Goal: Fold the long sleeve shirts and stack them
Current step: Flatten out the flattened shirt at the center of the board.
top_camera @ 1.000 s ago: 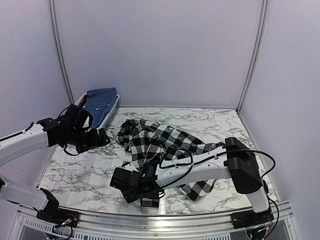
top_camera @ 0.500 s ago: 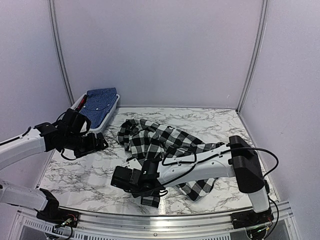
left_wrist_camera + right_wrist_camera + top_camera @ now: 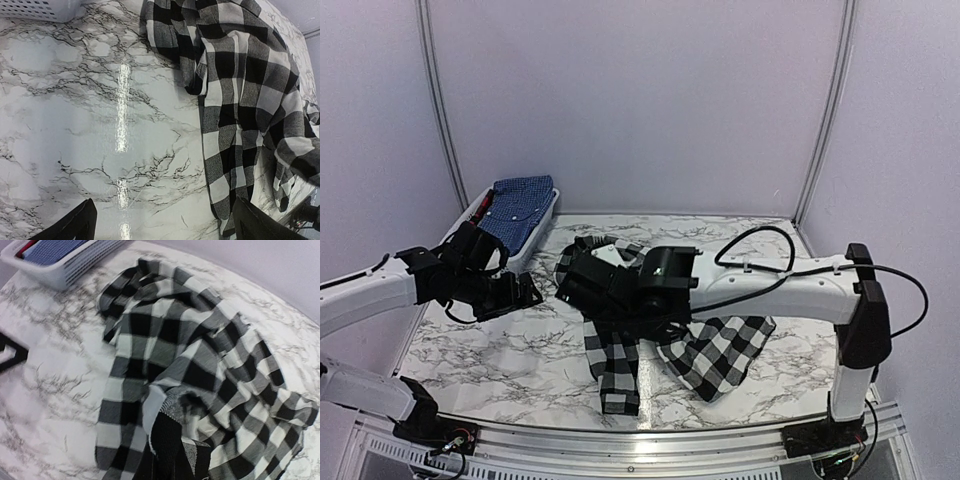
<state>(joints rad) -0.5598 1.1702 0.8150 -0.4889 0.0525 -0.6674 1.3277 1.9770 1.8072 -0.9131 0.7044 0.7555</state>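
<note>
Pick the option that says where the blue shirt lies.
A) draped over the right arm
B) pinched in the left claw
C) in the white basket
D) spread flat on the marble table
C: the blue shirt rests inside the white basket at the far left corner of the table.

Two long sleeve shirts are counted: one checked shirt (image 3: 720,350), black and white, and one blue shirt (image 3: 520,200). One basket (image 3: 538,232), white and slotted, is counted. One red item (image 3: 25,247) is noted in it; its kind cannot be told. One table (image 3: 480,345), marble-patterned, is counted. Two arms are counted: one left arm (image 3: 365,295) and one right arm (image 3: 790,285). Two grippers are counted: one left gripper (image 3: 525,290) and one right gripper (image 3: 575,288). Two dark fingertips (image 3: 82,222) are counted in the left wrist view.
</note>
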